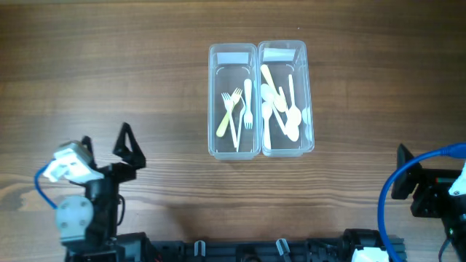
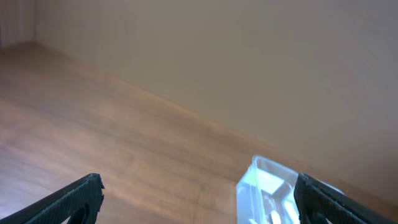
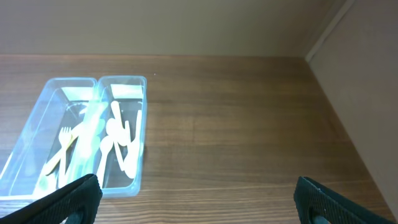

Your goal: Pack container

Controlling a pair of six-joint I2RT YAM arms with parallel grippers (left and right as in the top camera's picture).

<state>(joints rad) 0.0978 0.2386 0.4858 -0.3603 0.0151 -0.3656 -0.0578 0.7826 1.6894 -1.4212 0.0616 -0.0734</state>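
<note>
Two clear plastic containers stand side by side at the table's middle. The left container (image 1: 233, 100) holds yellow and white forks (image 1: 234, 113). The right container (image 1: 285, 98) holds white spoons. Both show in the right wrist view: the fork container (image 3: 50, 134) and the spoon container (image 3: 121, 134). My left gripper (image 1: 109, 145) is open and empty at the near left, far from the containers; one container's end (image 2: 264, 193) shows between its fingers (image 2: 198, 198). My right gripper (image 3: 198, 199) is open and empty at the near right (image 1: 408, 175).
The wooden table (image 1: 109, 65) runs under everything. A beige wall (image 3: 186, 25) rises behind the table, and a side wall (image 3: 367, 93) closes the right. A blue cable (image 1: 389, 189) loops by the right arm.
</note>
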